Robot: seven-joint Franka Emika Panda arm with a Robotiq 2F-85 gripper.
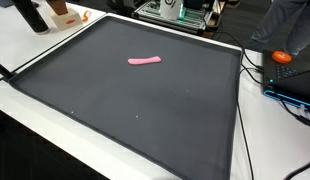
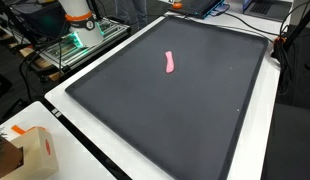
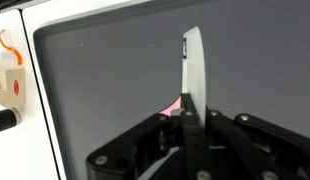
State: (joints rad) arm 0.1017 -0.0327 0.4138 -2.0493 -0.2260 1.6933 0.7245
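A small pink curved strip (image 1: 145, 61) (image 2: 170, 63) lies flat on the black mat (image 1: 115, 100) (image 2: 195, 110), in its far half. In the wrist view, only a sliver of the pink strip (image 3: 174, 105) shows, peeking out left of the finger bases. My gripper (image 3: 191, 45) hangs above the mat, its fingers closed on one narrow pale blade shape. I see this pale thing held between them. The gripper does not appear in either exterior view.
The mat covers most of a white table (image 1: 35, 125) (image 2: 65, 120). A cardboard box with orange marks (image 3: 7, 80) (image 2: 25, 152) (image 1: 63, 14) stands off the mat. Cables and a laptop with an orange object (image 1: 282, 57) lie past one edge. The robot's base (image 2: 80, 25) is beyond another.
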